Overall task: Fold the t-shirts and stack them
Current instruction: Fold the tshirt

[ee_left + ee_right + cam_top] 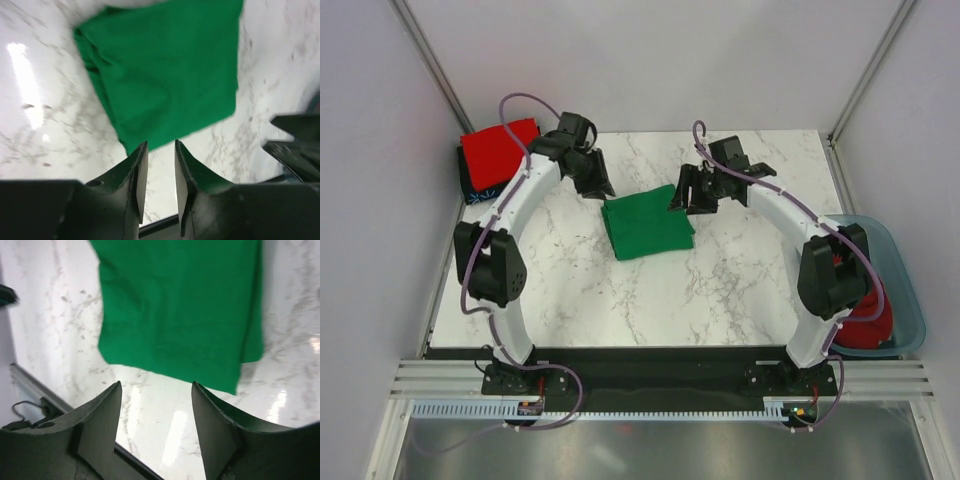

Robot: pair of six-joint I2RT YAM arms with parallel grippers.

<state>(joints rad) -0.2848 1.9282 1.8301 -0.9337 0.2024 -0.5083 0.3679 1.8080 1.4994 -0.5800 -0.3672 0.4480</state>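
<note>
Here, a big white table [740,290] with grey marks like stone fills the middle. The left arm [520,210] and the right arm [790,215] bend in over it from the near edge, one from each side.

A blue tub [910,300] sits off the right side of the table. Some red cloth [870,325] lies in it, partly hidden behind the right arm.

The green t-shirt [645,228] lies flat in the middle of the table, folded into a small, neat block. It is between the two arms.

At the far left corner, a folded red t-shirt [495,150] sits on top of a black t-shirt [478,188] with a small blue-white print.

The left gripper [600,186] is just beside the far left corner of the green t-shirt, and it is above the cloth, not touching it. Its fingers are a little way apart, with nothing between them.

The right gripper [683,198] is just beside the far right corner of the green t-shirt. Its fingers are wide apart and hold nothing.
</note>
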